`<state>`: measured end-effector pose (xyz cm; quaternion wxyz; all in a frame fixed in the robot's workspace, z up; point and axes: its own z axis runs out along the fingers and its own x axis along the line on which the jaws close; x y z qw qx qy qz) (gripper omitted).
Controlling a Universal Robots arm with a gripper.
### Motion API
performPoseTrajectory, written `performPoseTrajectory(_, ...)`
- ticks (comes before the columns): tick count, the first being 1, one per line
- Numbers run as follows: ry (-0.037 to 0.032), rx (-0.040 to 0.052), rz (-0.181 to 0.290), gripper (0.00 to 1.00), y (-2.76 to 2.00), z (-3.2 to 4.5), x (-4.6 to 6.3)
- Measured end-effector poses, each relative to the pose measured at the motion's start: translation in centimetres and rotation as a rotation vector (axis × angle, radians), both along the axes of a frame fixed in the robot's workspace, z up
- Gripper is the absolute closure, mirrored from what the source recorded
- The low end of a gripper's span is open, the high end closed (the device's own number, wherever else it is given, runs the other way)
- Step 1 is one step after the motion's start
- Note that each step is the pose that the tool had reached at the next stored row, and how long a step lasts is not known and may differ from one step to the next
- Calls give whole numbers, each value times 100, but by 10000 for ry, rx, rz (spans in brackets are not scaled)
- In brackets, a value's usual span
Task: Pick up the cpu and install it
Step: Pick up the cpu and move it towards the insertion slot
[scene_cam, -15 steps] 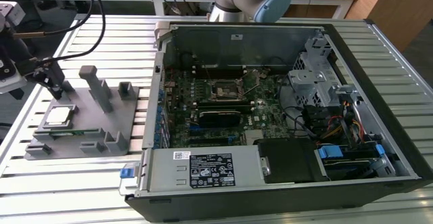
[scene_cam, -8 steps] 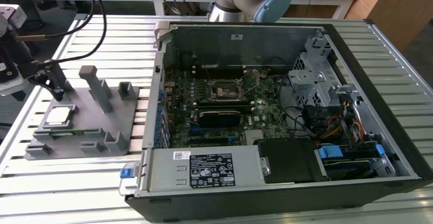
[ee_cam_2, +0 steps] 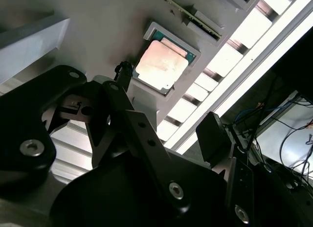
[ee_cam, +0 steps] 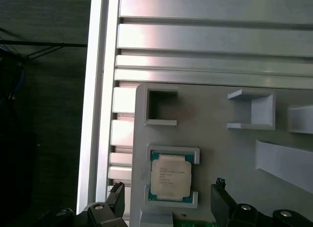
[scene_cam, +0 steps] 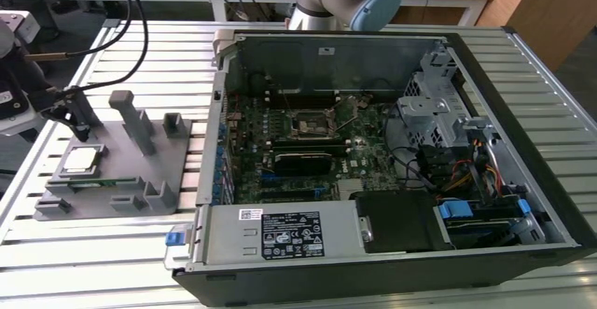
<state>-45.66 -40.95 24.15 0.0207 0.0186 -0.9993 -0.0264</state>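
The cpu (scene_cam: 80,160) lies flat in a shallow nest on a grey holder block (scene_cam: 121,163) at the exterior view's left. Its silver lid also shows in the first wrist view (ee_cam: 169,177) and the second wrist view (ee_cam_2: 161,65). My gripper (scene_cam: 80,118) hangs just above it, open, with nothing held. In the first wrist view the gripper (ee_cam: 168,188) has one black fingertip (ee_cam: 117,192) on each side of the chip. The motherboard socket (scene_cam: 308,121) sits inside the open computer case (scene_cam: 550,204).
The grey holder block carries upright posts (scene_cam: 138,120) and a green memory stick (scene_cam: 94,183) beside the cpu. The slatted metal table (scene_cam: 140,50) has its edge close to the holder (ee_cam: 98,114). Cables and drive bays (scene_cam: 438,113) crowd the case.
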Motion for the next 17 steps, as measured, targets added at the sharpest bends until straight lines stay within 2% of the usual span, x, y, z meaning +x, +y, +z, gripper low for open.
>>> performPoseTrajectory(4,-10,-3,0,21,0,-36,-5)
performPoseTrajectory(9,-77,-3,0,21,-1,-97,-15)
performPoseTrajectory(17,-83,-4,0,21,-2,-169,-17)
